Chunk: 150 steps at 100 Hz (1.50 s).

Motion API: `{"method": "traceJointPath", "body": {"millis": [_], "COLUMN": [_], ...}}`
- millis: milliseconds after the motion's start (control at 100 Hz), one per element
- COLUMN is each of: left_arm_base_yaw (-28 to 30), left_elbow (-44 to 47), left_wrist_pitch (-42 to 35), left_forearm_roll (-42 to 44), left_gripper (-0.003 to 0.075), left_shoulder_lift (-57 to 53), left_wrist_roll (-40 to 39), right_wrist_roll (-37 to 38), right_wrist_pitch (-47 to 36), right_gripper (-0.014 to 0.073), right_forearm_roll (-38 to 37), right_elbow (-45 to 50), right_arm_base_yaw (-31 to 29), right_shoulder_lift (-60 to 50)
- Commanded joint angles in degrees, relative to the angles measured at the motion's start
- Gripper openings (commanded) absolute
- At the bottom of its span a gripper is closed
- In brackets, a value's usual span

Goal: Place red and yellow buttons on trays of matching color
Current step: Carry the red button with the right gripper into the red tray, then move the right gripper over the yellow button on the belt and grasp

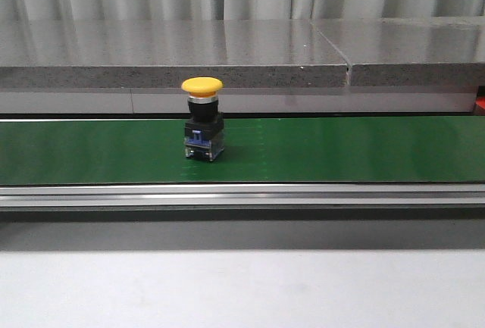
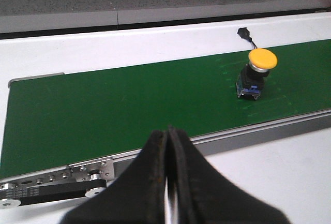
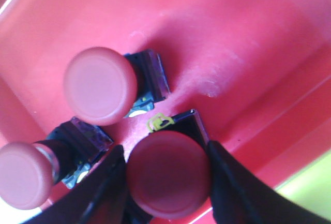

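Nearest in the left wrist view: left gripper [image 2: 168,182], black fingers pressed together with nothing between them, hanging above the near edge of the conveyor; lower part cut off by the frame. Beyond, green belt [image 2: 124,105] running across, with a metal rail [image 2: 248,133] along its near side and a roller end with a toothed black band partly visible at the belt's end. Farther along the belt, upright, a yellow button [image 2: 257,71]: yellow mushroom cap on a black body with a blue and clear base. Just past it, on the white surface behind the belt, a small black connector [image 2: 244,32] with a short wire, too small to make out further.

Front view: same yellow button [image 1: 203,127] standing on the belt a little left of centre, grey stone ledge [image 1: 227,55] behind. Neither arm in this view.

Right wrist view: right gripper [image 3: 166,182] clamped on a red button [image 3: 168,175] by its cap, over or inside a red tray [image 3: 232,38]; contact with the tray floor impossible to judge. Two more red buttons [image 3: 101,85] lying in the tray, one cut by the frame edge. Whole picture washed red and blurred.
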Motion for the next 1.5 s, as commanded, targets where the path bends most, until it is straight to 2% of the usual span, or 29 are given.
{"method": "traceJointPath", "body": {"millis": [0, 140, 220, 510, 830, 1120, 1490], "left_arm_base_yaw": [-0.5, -0.5, -0.5, -0.5, -0.5, -0.5, -0.5], "left_elbow": [-1.4, -1.4, -1.4, -1.4, -1.4, -1.4, -1.4], "left_wrist_pitch": [-3.7, -3.7, -3.7, -3.7, -3.7, -3.7, -3.7], "left_forearm_roll": [-1.0, -1.0, -1.0, -1.0, -1.0, -1.0, -1.0], "left_gripper": [-0.0021, -0.0021, -0.0021, -0.0021, -0.0021, -0.0021, -0.0021], "left_shoulder_lift": [0.2, 0.2, 0.2, 0.2, 0.2, 0.2, 0.2], "left_wrist_roll": [-0.1, -0.1, -0.1, -0.1, -0.1, -0.1, -0.1], "right_wrist_roll": [-0.9, -2.7, -2.7, -3.3, -5.3, -5.7, -6.3], "right_wrist_pitch": [-2.2, -2.2, -2.2, -1.7, -2.3, -2.7, 2.7], "right_gripper": [0.0283, 0.0477, 0.0524, 0.0523, 0.0523, 0.0523, 0.0523], "right_forearm_roll": [1.5, 2.3, 2.3, 1.8, 1.5, -0.9, -1.2], "right_elbow": [-1.8, -1.8, -1.9, -1.8, 2.5, 6.8, 6.9], "right_arm_base_yaw": [-0.1, 0.0, 0.0, 0.0, 1.3, 8.1, 17.4], "right_shoulder_lift": [-3.0, -3.3, -3.5, -8.5, -20.6, -31.2, -37.4]}}
